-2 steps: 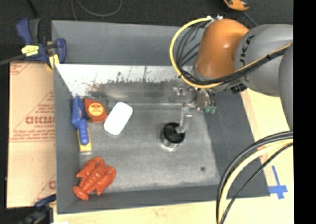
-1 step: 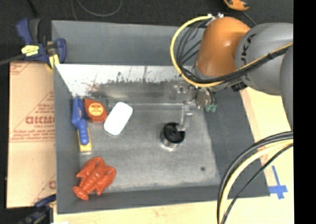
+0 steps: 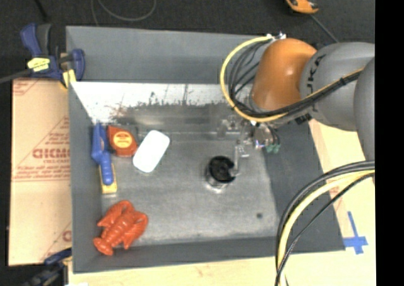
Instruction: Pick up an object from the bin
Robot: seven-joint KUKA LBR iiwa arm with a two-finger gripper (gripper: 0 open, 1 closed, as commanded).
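Note:
My gripper (image 3: 242, 151) hangs low in the right half of the bin, under the arm's orange cover. Just left of and below it sits a small black round thing (image 3: 219, 170) with a shiny metal edge, on the bin floor; I can't tell whether the gripper touches it. A white oval thing (image 3: 151, 151) lies further left, well apart from the gripper.
Along the left wall lie an orange tape measure (image 3: 122, 140) and a blue-and-yellow clamp-like tool (image 3: 103, 157). A red toy lobster (image 3: 120, 226) lies in the front left corner. The arm and its cables cover the bin's back right part.

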